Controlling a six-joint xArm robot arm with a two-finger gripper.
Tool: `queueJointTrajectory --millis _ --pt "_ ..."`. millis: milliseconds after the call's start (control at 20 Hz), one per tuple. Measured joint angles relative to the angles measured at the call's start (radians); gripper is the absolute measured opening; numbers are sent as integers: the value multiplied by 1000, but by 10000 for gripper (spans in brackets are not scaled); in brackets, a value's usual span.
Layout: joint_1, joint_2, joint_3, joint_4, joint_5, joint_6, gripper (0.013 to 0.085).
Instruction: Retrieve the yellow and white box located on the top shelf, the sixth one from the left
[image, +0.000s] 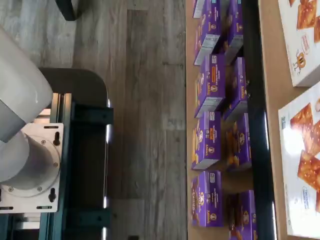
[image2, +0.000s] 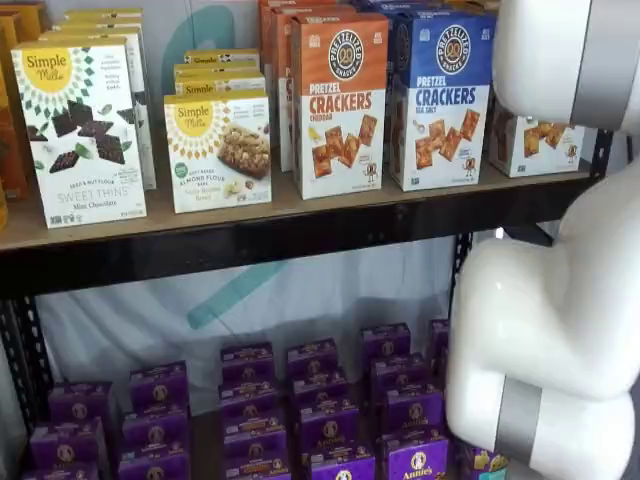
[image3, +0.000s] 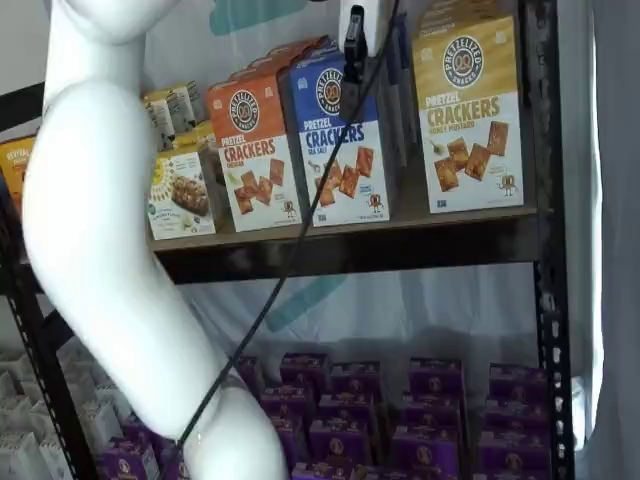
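The yellow and white box stands upright at the right end of the top shelf, with its golden top and cracker picture facing out. In a shelf view only its white lower part shows past the white arm. My gripper hangs from the upper edge in front of the blue-topped carton, left of the yellow and white box and apart from it. Its black fingers are seen side-on with no box in them. The wrist view shows the shelf board and white cracker cartons.
An orange-topped carton and a blue-topped carton stand left of the target. Simple Mills boxes fill the left of the shelf. Purple boxes crowd the lower shelf. A black upright stands just right of the target.
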Motion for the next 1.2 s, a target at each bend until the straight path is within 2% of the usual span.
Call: queueJointTrajectory --millis 50,100,150,300,500,650,900,1100,1200 --pt "10 -5 6 -16 -7 0 850" --pt "38 -25 32 -57 -30 4 850" --pt "55 -41 56 -76 -47 8 850" --pt "73 -83 121 -82 -86 19 850" --pt "51 -126 183 -24 -146 18 850" --pt "18 -138 198 30 -176 8 850" --pt "-54 -131 186 138 -207 -13 850" --pt "-83 -104 153 172 -232 -29 850" --pt "-104 -101 159 216 -270 -38 850"
